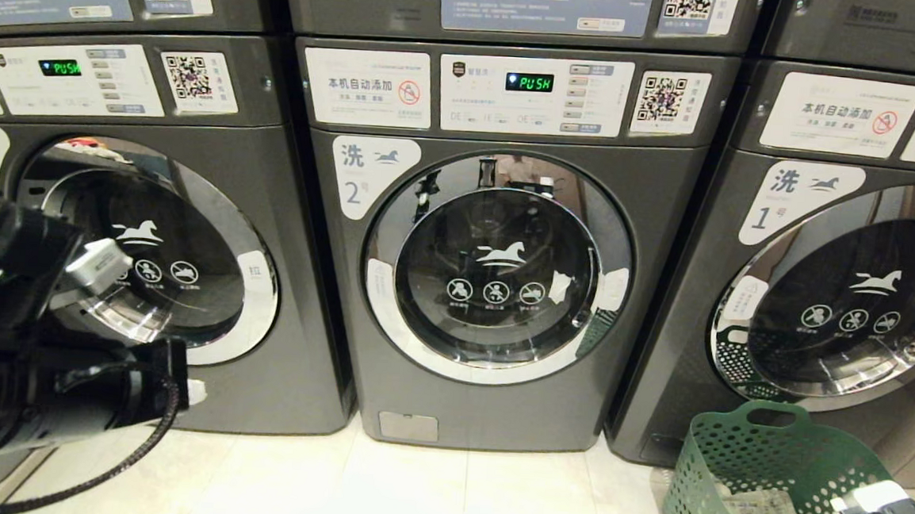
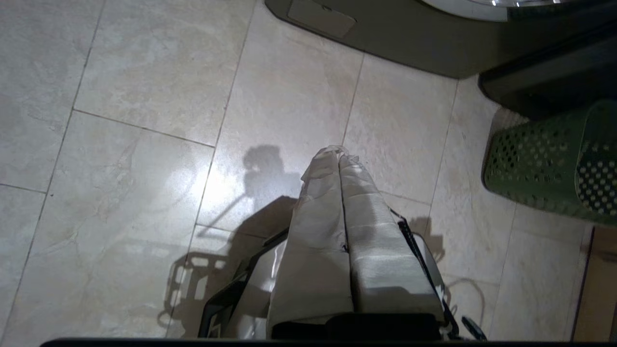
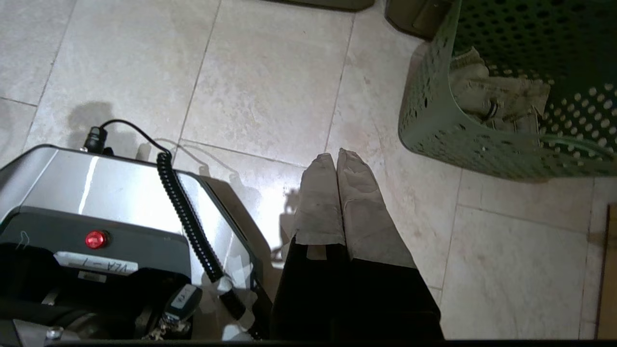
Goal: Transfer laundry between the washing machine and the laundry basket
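The washing machine marked 2 stands straight ahead with its chrome-rimmed round door closed. On the floor at the lower right sits the green perforated laundry basket, also seen as the basket and the basket in the wrist views. The laundry, a pale grey crumpled bundle, lies inside it. My left gripper hangs over bare floor tiles, shut and holding nothing. My right gripper is shut too, empty, above the tiles just beside the basket.
Alike machines flank the middle one, number 3 on the left and number 1 on the right. My own base with a coiled cable lies below the right gripper. Pale floor tiles stretch before the machines.
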Robot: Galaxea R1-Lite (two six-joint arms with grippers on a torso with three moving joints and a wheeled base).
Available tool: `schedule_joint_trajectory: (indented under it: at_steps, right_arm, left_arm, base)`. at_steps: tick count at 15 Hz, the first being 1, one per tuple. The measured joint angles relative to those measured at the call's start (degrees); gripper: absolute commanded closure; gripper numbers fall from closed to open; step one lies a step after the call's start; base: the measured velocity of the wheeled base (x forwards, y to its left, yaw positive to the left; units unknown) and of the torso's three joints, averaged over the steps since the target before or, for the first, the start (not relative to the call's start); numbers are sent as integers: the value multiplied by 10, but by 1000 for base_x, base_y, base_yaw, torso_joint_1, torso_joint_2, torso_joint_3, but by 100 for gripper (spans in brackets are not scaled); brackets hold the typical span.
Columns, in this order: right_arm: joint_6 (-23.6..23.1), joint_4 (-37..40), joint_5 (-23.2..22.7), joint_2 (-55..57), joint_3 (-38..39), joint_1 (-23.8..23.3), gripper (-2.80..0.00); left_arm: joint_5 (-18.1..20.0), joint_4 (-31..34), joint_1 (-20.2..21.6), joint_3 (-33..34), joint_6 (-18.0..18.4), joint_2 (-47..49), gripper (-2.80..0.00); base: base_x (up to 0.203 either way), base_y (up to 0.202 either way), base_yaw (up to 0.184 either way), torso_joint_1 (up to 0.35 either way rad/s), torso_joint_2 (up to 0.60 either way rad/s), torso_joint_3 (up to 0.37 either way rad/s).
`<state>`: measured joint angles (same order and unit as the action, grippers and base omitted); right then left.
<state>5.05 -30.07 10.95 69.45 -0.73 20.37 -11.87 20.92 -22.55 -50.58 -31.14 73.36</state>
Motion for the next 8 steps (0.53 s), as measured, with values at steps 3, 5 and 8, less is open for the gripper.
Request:
schedule_joint_trajectory:
  at_steps: [3, 5, 8]
  right_arm:
    - [14, 83, 12, -88, 6, -79, 0]
    - [8, 101, 14, -152, 7, -146, 0]
    - [-51, 187, -23, -295, 2, -172, 0]
  left_arm:
    - [-8, -54, 138, 94, 33, -50, 0]
    - [-20, -64, 210, 171, 71, -103, 0]
    - [-9, -96, 244, 314, 169, -210, 0]
  base:
    - [0, 0, 0, 0, 0, 0]
    - [0, 0, 0, 0, 0, 0]
    - [0, 0, 0, 0, 0, 0]
